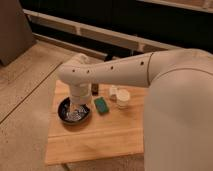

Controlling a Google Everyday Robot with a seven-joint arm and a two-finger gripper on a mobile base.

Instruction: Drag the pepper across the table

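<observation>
Since the pepper is nowhere in sight, possibly hidden under the wrist or inside the bowl, the step in hand reads as the reach toward it.

1. Arm (125,70): white, spanning from the right, wrist turned down.
2. Table (100,142): bamboo planks.
3. Bowl (63,116): dark, at the table's left.
4. Gripper (76,108): over the bowl; how far open, or holding what, cannot be told.
5. Green sponge (101,105): just right of the bowl.
6. Pale cup (122,98): beyond the sponge.

Next move, by judgement: find the pepper, press onto it, slide it along bare planks.
</observation>
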